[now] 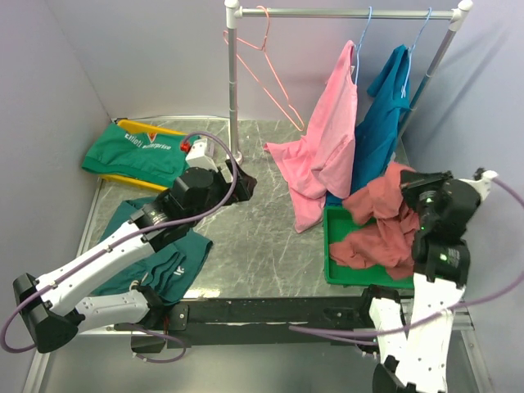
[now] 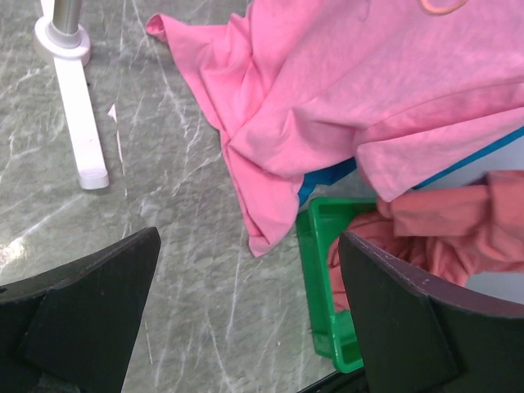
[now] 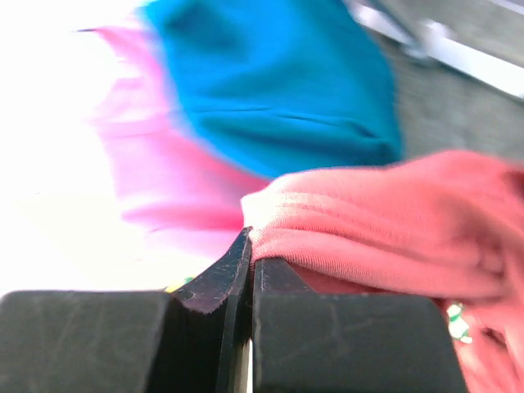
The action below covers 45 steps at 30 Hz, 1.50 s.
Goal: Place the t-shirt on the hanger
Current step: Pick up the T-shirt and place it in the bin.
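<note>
Progress is early: right gripper (image 3: 248,246) is pinched onto a fold of t-shirt (image 1: 378,221), which is bunched half out of the green bin (image 1: 328,237). Hanger (image 1: 266,65) hangs bare on the rail (image 1: 344,13), well apart. Left gripper (image 1: 239,185) gapes wide, holding nothing.

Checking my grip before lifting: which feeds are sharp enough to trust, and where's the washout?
Right wrist: blurred, upper left blown out white, yet the right pincer shows closed on the t-shirt. Left wrist: sharp, even light. Top external: sharp, soft shadows.
</note>
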Motion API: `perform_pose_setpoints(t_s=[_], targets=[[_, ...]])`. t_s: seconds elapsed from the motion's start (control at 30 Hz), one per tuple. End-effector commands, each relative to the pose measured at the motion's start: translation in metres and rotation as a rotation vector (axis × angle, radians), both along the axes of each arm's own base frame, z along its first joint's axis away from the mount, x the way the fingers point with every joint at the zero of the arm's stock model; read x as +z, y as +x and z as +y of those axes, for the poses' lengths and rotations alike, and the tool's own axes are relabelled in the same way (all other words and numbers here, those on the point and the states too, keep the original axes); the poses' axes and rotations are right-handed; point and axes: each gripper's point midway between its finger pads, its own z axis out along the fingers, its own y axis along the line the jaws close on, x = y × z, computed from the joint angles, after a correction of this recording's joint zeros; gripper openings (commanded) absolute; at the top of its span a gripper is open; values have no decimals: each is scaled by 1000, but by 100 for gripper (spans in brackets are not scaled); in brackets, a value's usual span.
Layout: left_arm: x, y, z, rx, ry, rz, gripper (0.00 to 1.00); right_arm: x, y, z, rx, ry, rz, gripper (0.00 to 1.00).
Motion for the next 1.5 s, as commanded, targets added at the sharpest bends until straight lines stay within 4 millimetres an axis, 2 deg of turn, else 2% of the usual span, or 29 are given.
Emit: perform_pose_setpoints(t_s=[0.0, 0.03, 0.07, 0.37, 0.5, 0.7, 0.9, 1.0, 1.03, 1.07, 1.1, 1.13, 1.17, 1.2, 1.23, 1.27, 1.37, 1.47], targets=[[31, 1, -1, -5, -28, -53, 96, 75, -23, 30, 117, 8, -161, 0], [32, 1, 0, 0, -28, -55, 96, 85, -28, 37, 149, 10, -180, 0], [35, 1, 2, 6, -28, -59, 96, 108, -35, 43, 173, -1, -227, 0], [49, 3, 8, 26, -29, -87, 96, 225, -82, 99, 428, 24, -488, 0], [52, 5, 9, 34, -27, -95, 96, 267, -98, 120, 550, 76, -586, 0], [54, 10, 8, 31, -37, -91, 96, 311, -117, 138, 676, 126, -694, 0], [60, 17, 16, 54, -35, -96, 96, 324, -118, 142, 715, 141, -726, 0], [66, 24, 28, 85, -34, -99, 96, 322, -107, 147, 767, 187, -717, 0], [69, 24, 30, 89, -36, -102, 96, 322, -93, 141, 727, 211, -719, 0], [71, 26, 34, 98, -36, -107, 96, 321, -97, 161, 833, 230, -714, 0], [72, 28, 39, 111, -34, -107, 96, 317, -92, 169, 854, 245, -685, 0], [74, 29, 42, 119, -36, -109, 96, 318, -79, 185, 899, 258, -654, 0], [75, 30, 46, 126, -35, -110, 96, 312, -73, 204, 924, 252, -610, 0], [75, 33, 53, 143, -30, -106, 96, 323, -81, 209, 944, 244, -634, 0], [76, 33, 58, 154, -30, -105, 96, 317, -65, 224, 948, 233, -598, 0], [76, 33, 62, 163, -27, -103, 96, 318, -68, 236, 974, 225, -596, 0], [72, 37, 84, 222, -15, -95, 96, 319, -64, 256, 1016, 204, -592, 0], [66, 39, 98, 250, -16, -82, 96, 312, -63, 275, 1091, 187, -566, 0]])
